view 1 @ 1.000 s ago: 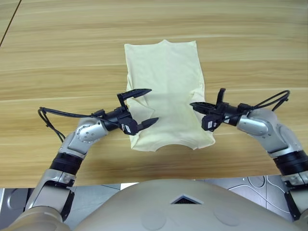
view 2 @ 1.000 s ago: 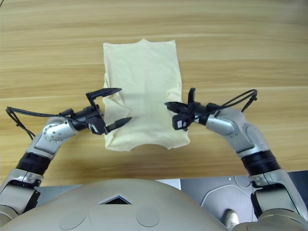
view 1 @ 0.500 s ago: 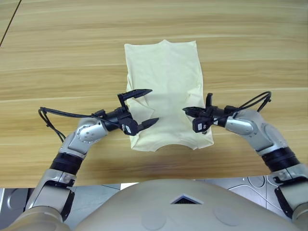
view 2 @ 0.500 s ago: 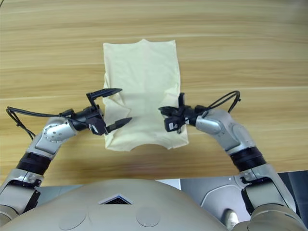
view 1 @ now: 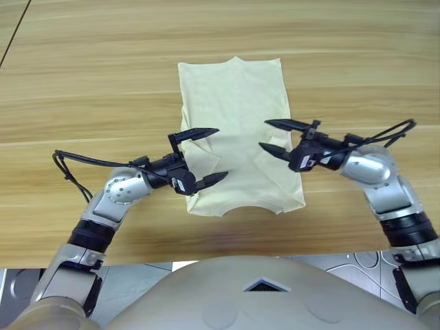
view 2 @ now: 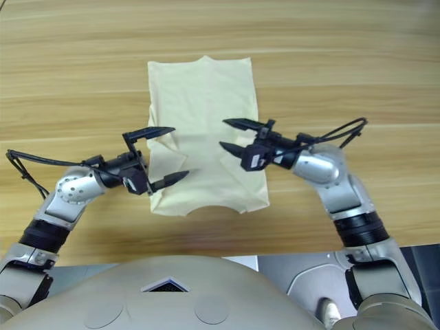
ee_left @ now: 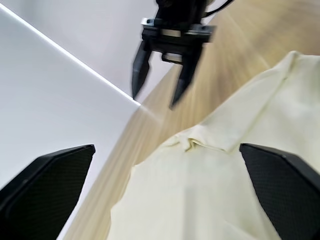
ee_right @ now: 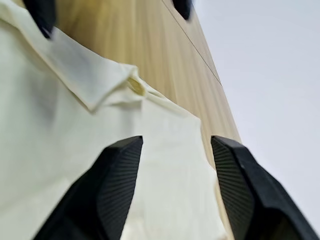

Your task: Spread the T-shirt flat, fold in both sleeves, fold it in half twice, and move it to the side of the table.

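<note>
No words, numbers or signs can be read anywhere. The left gripper [view 1: 221,152] carries a small white label [view 1: 180,183] on its body, and the right gripper [view 1: 264,134] carries a similar white patch [view 1: 307,163]. Any print on them is too small to make out.

Pale yellow T-shirt [view 1: 237,130] on striped light-brown wooden table [view 1: 82,82].
</note>
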`<state>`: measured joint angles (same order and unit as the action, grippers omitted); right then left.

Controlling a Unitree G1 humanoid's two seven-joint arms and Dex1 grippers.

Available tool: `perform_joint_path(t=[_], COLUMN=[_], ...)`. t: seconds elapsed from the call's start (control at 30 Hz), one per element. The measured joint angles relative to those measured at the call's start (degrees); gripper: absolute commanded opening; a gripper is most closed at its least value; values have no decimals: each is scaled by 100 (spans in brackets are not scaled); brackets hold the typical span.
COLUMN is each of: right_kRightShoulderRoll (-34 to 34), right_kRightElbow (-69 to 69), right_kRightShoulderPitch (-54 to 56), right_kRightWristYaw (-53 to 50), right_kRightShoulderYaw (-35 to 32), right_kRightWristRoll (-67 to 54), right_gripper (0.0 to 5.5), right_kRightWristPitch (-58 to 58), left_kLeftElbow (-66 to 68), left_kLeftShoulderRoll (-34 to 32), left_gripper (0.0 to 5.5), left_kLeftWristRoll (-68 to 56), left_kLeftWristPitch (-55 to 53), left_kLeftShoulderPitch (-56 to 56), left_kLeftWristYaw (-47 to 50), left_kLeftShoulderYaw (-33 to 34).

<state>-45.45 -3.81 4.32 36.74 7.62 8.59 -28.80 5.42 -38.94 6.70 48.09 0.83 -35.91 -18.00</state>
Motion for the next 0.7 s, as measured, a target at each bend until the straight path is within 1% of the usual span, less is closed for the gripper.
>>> perform_joint_path(t=[0.03, 0.1, 0.13, 0.23, 0.3, 0.4, 0.6, 0.7], right_kRightShoulderRoll=[-205, -722, -807, -1088, -1284, -1415, -1419, -1417], right_kRightElbow=[95, 460, 505, 385, 236, -22, -42, -24], right_kRightShoulderPitch=[-88, -521, -687, -1345, -1957, -2518, -2539, -2510], right_kRightWristYaw=[-50, -79, -79, 27, 212, 395, 497, 519], right_kRightShoulderYaw=[-215, -578, -639, -726, -746, -709, -353, -200], right_kRightWristRoll=[101, 479, 601, 710, 692, 612, 509, 434], right_gripper=[331, 379, 391, 442, 470, 475, 475, 475], right_kRightWristPitch=[-3, 31, 29, -59, -225, -542, -904, -994], left_kLeftElbow=[-4, -2, -77, -375, -558, -721, -744, -652], left_kLeftShoulderRoll=[-224, -1027, -1245, -1656, -1888, -1871, -1271, -1178], left_gripper=[540, 540, 540, 540, 540, 540, 540, 540], left_kLeftWristRoll=[9, 55, 114, 473, 499, 551, 640, 600], left_kLeftWristPitch=[-43, -134, -202, -307, -300, -280, -263, -257], left_kLeftShoulderPitch=[-67, -340, -468, -1071, -1429, -1618, -1393, -1262], left_kLeftWristYaw=[-88, -264, -299, -292, -353, -467, -594, -618], left_kLeftShoulderYaw=[119, 560, 747, 1177, 1271, 1027, 270, 92])
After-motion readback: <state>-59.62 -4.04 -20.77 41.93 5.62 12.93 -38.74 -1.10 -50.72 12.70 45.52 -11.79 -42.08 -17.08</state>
